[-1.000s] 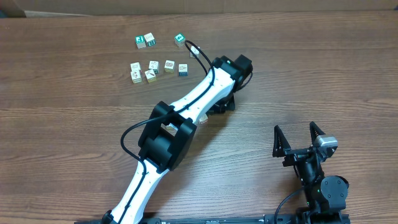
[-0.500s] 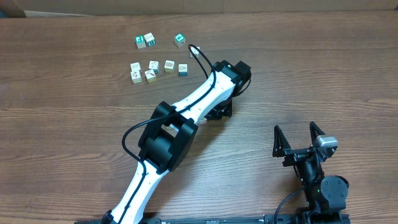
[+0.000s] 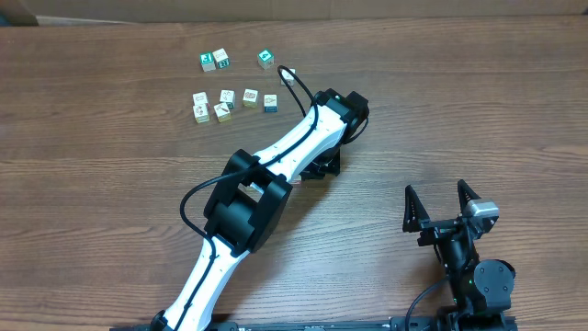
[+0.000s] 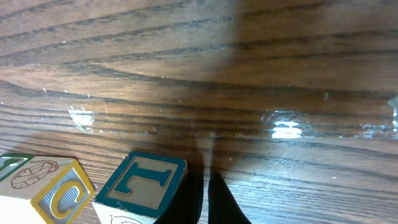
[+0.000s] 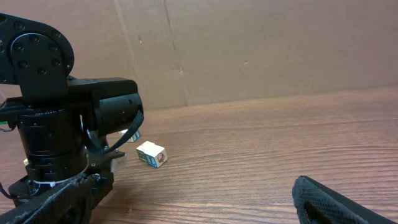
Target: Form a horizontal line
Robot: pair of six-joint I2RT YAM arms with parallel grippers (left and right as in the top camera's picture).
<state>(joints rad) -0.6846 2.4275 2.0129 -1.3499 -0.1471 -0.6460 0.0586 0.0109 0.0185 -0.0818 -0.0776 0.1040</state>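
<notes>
1. Your left end effector (image 4: 208, 190) is pinched shut on nothing, its tip low just beside the I cube. It looks set to nudge rather than grasp.
2. The row (image 3: 251, 97) lies near the counter's (image 3: 459, 110) far edge, with gaps between its cubes.
3. Your right end effector (image 3: 442, 198) rests with its jaws wide, well apart from the cubes.

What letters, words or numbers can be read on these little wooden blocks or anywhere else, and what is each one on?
"I": on the top face of the teal-framed wooden cube, left wrist view.
"C": on the side face of the yellow-framed wooden cube just left of it.
Row of small pale cubes, overhead view: prints too small to read.
Green-faced cubes, overhead view: white marks too small to read.
Nothing else legible.
</notes>
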